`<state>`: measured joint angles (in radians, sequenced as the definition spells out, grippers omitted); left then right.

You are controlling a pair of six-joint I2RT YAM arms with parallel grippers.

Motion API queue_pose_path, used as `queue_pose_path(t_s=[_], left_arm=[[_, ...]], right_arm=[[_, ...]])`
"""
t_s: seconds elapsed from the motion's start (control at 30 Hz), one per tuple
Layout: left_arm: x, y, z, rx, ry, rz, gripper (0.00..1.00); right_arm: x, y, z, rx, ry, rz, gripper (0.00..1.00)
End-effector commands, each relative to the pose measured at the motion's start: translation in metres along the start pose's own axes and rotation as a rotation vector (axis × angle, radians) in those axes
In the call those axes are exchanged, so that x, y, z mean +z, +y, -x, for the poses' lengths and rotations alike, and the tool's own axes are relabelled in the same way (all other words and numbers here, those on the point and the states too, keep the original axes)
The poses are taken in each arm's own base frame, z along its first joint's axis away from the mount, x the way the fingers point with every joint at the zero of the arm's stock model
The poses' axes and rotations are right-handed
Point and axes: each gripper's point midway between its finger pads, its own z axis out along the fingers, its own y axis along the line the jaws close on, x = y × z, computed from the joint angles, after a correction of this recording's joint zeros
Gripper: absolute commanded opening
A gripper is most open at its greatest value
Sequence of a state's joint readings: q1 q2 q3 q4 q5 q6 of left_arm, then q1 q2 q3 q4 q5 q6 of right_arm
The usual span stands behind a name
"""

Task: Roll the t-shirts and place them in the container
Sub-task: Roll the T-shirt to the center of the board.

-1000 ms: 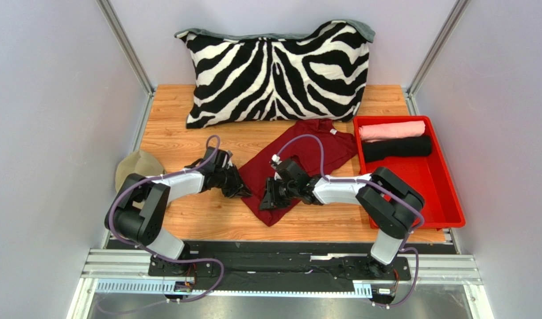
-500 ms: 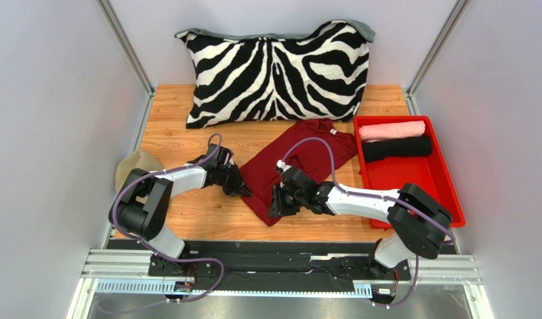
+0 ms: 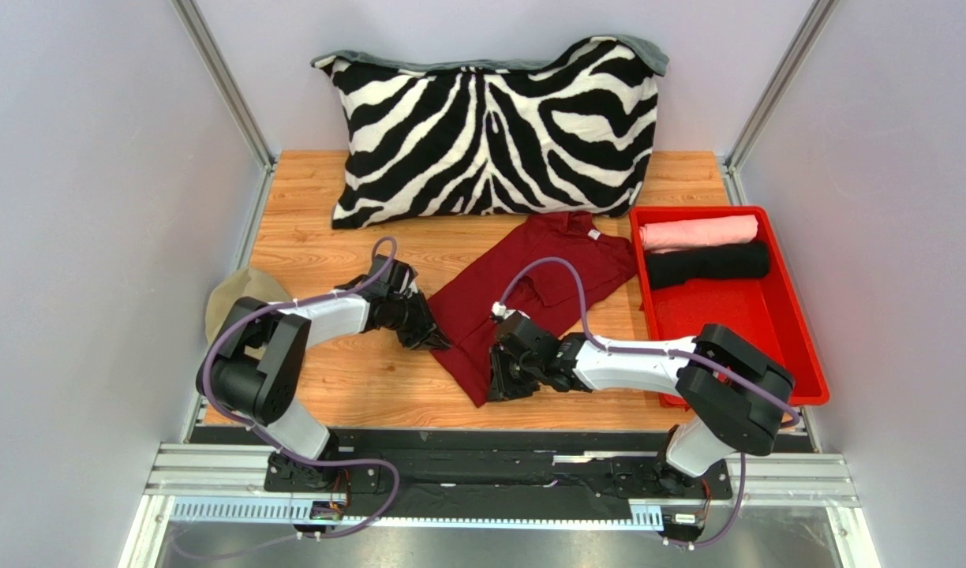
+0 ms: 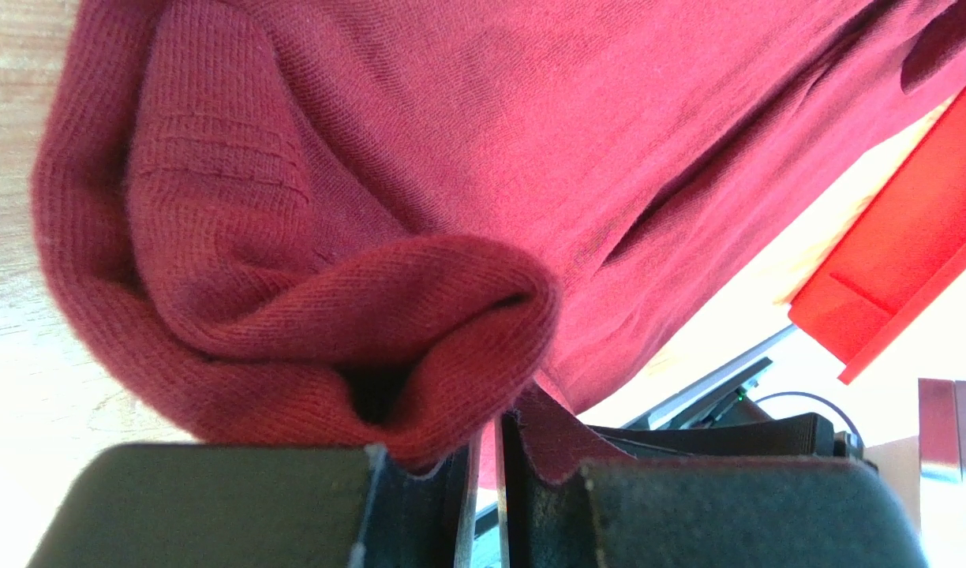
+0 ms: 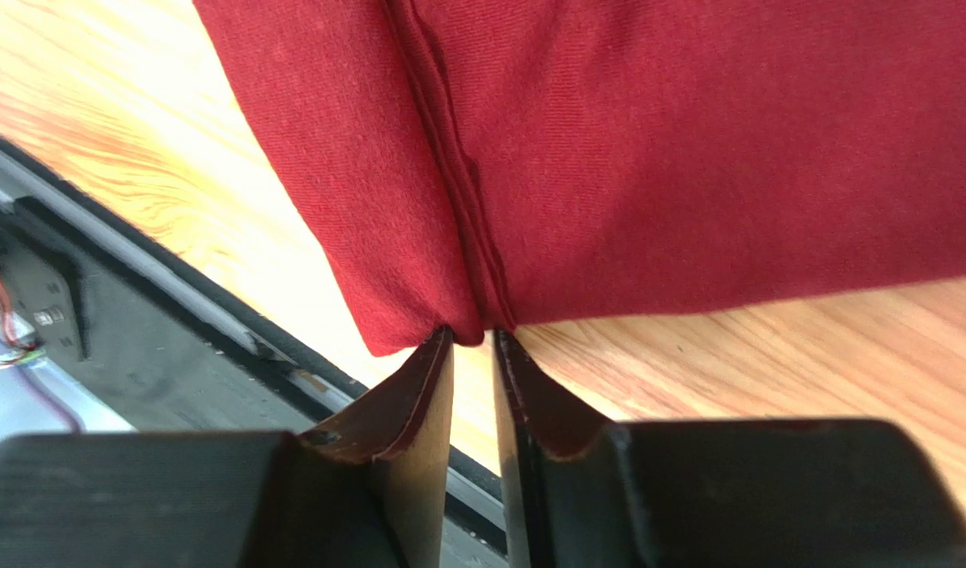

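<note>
While the maroon shirt [image 3: 535, 278] lies folded in a broad oblong on the table [image 3: 322, 249], between the pillow [image 3: 494, 124] and the arms, its near end serves as the working edge. The left gripper [image 3: 433, 341] is almost closed and pinches a bunched fold at the left corner. The right gripper [image 3: 501, 376] stands at the near corner, jaws narrowly parted, tips touching the hem; whether cloth is caught there cannot be told.

Likely faults:
- If the right tips close short of the hem, only one corner lifts and the roll probably starts skewed.
- If the thick left bunch slips, the edge may drop or the core may form lopsided.
</note>
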<state>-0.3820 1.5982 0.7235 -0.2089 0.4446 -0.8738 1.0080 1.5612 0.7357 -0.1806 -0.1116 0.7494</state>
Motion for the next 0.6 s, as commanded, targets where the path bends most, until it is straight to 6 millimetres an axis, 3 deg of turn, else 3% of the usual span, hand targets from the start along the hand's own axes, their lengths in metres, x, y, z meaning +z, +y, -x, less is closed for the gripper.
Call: queue_pose_path(t_s=[0.0, 0.03, 0.13, 0.17, 0.27, 0.43, 0.57], left_arm=[[0.007, 0.03, -0.002, -0.003, 0.002, 0.125, 0.16], [0.007, 0.03, -0.003, -0.002, 0.005, 0.126, 0.16], [0.006, 0.029, -0.002, 0.002, 0.008, 0.127, 0.16], [0.006, 0.029, -0.002, 0.004, 0.008, 0.127, 0.16], [0.005, 0.027, -0.001, 0.01, 0.01, 0.126, 0.16], [0.006, 0.029, -0.001, 0.012, 0.012, 0.134, 0.16], [0.007, 0.029, -0.001, 0.01, 0.015, 0.137, 0.16]], right_arm=[[-0.021, 0.005, 0.017, -0.083, -0.063, -0.069, 0.26], [-0.035, 0.009, 0.027, -0.106, -0.112, -0.101, 0.26], [-0.057, 0.017, 0.032, -0.181, -0.156, -0.143, 0.29], [-0.065, 0.024, 0.044, -0.196, -0.203, -0.159, 0.29], [-0.072, 0.044, 0.05, -0.275, -0.236, -0.167, 0.3], [-0.051, 0.061, 0.057, -0.365, -0.211, -0.192, 0.28], [-0.023, 0.051, 0.05, -0.39, -0.162, -0.243, 0.29]])
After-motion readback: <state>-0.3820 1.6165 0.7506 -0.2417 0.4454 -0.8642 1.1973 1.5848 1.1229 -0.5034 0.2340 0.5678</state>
